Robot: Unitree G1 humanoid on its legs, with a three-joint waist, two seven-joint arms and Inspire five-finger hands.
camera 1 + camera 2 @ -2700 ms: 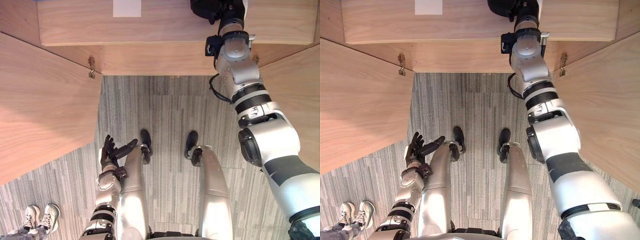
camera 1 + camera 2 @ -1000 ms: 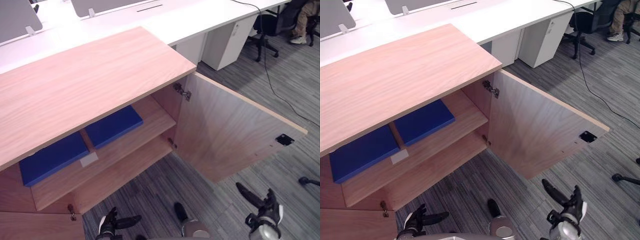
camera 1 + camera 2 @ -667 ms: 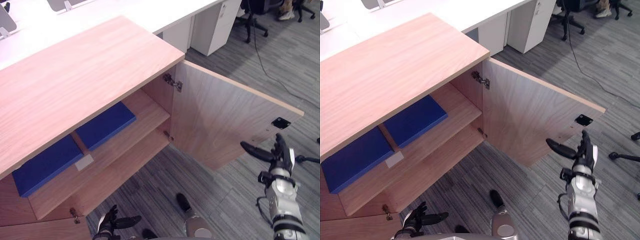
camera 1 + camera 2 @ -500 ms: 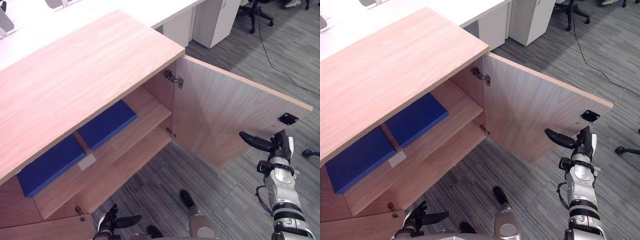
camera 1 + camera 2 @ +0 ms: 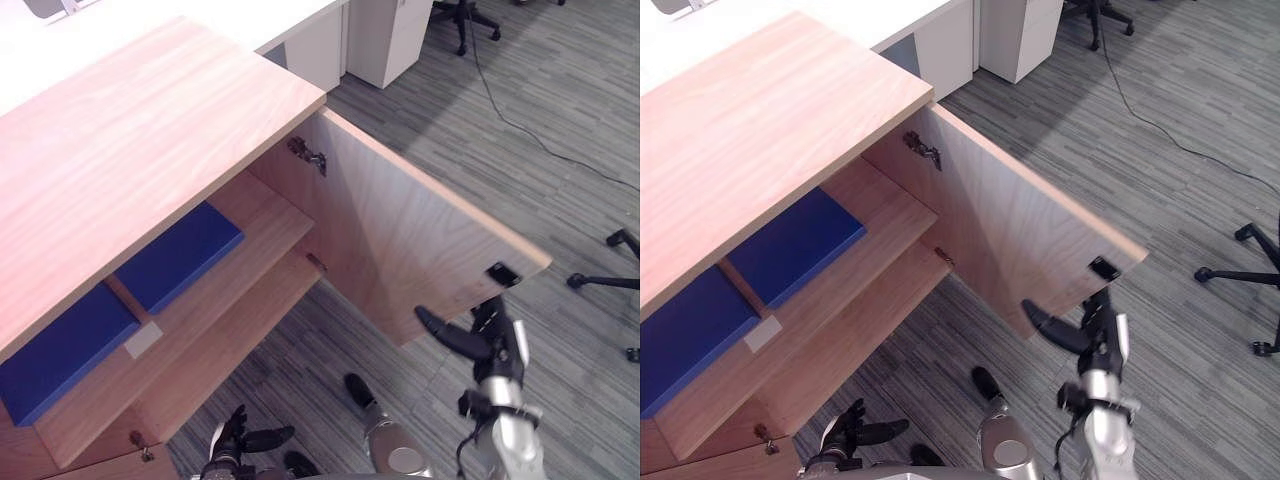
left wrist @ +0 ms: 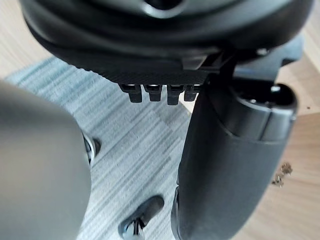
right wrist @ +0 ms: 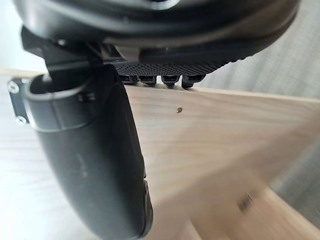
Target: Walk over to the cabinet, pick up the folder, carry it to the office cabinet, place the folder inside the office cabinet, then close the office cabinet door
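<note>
Left hand [image 5: 238, 438] hangs low, fingers spread, empty. Office cabinet [image 5: 130, 130] stands open: left folder [image 5: 60, 350] and right folder [image 5: 175, 255], both blue, lie flat side by side on the upper shelf [image 5: 268, 215]. Right hand [image 5: 482, 338], fingers straight, is just beside the door [image 5: 400, 240] free edge.

Grey striped carpet floor [image 5: 560, 110] all round. Along the far edge, a white surface [image 5: 250, 20], with a white drawer pedestal [image 5: 385, 40] under its end. Across the carpet, a thin black cable [image 5: 510, 125], trailing off rightward. At the right edge, a black chair base [image 5: 600, 282] on castors; beside the pedestal, another [image 5: 460, 12].
</note>
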